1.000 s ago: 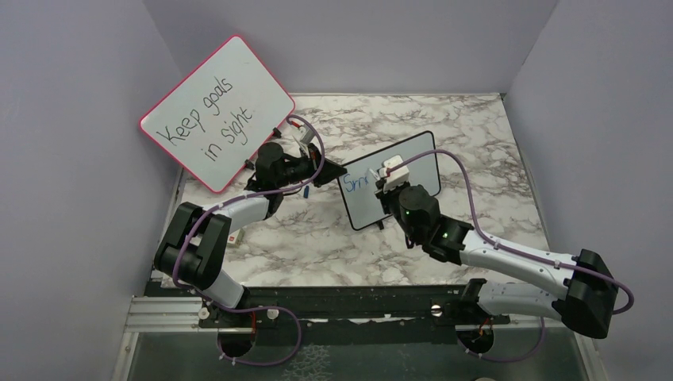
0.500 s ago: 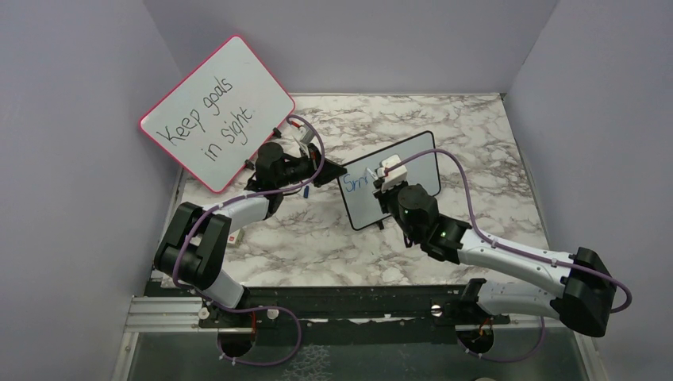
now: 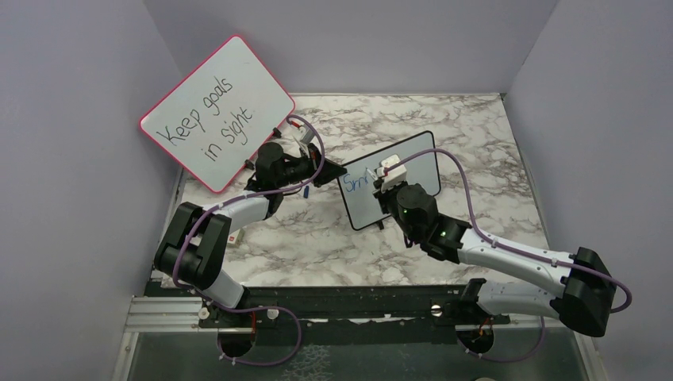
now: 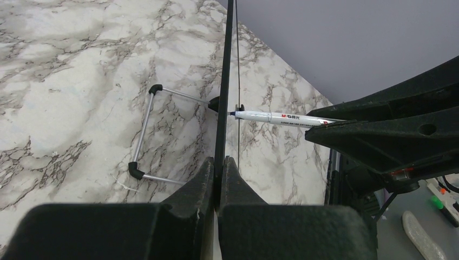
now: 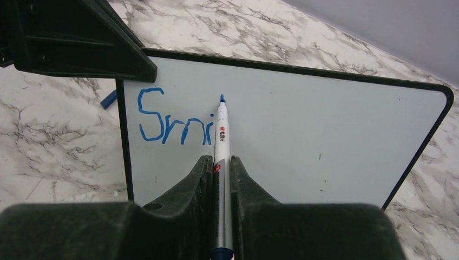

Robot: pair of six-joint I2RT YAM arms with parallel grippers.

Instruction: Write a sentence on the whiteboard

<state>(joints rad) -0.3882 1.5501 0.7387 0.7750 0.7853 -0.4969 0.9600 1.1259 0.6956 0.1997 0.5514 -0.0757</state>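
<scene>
While the sentence (image 5: 173, 122) reads just "Smi" top-left on the whiteboard (image 5: 325, 141), we've barely moved: marker (image 5: 223, 135) tip above the i, right gripper (image 5: 221, 162) clenched on it, left gripper (image 4: 219, 165) pinching the board's left edge. Most letters remain.

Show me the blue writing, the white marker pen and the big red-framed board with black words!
Blue handwritten letters (image 5: 174, 125): right wrist view, middle of the word.
White marker pen with blue tip (image 5: 222, 135): right wrist view, its white barrel.
Red-framed rectangular whiteboard (image 3: 214, 111): top view, its white face.
</scene>
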